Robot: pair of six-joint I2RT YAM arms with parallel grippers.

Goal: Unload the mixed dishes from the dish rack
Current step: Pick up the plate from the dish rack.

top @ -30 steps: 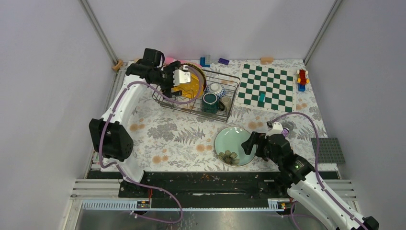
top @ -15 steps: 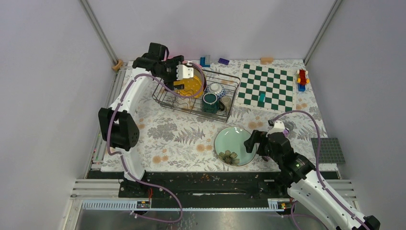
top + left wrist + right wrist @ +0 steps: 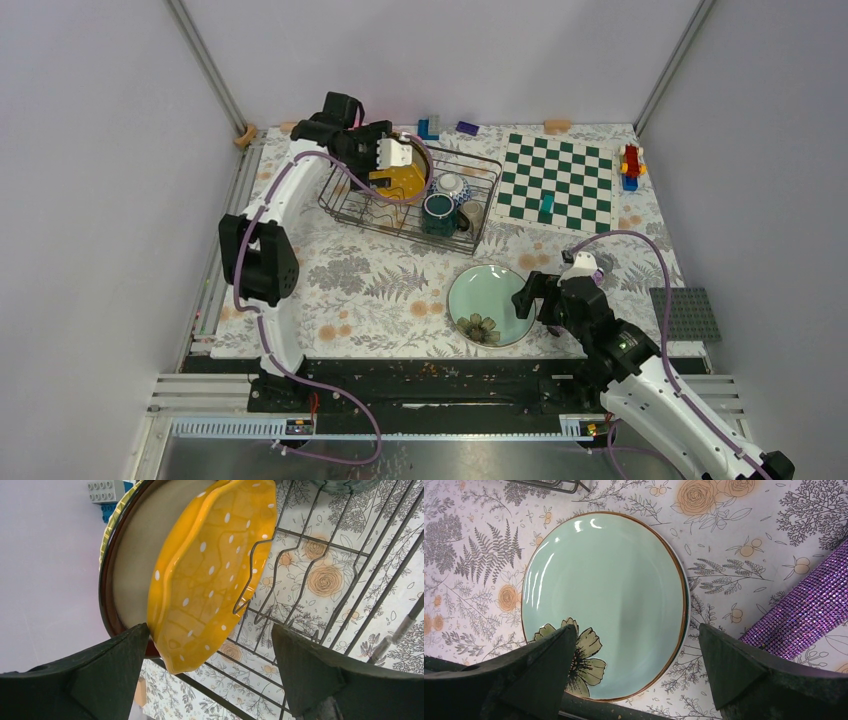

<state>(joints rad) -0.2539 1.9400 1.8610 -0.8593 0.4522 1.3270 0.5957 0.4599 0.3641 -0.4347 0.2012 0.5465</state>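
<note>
Rack holds 3 plates, 1 mug, 1 bowl, 1 cup. 1 green plate flat on table. Left gripper spread wide either side of yellow plate; right gripper spread, empty, over green plate.

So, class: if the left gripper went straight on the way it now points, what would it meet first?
Most likely the yellow plate: its edge lies between the open fingers of the left gripper, though the depth is unclear.

Robot lab cell: blank walls, aluminium posts (2 bolted arms).
</note>
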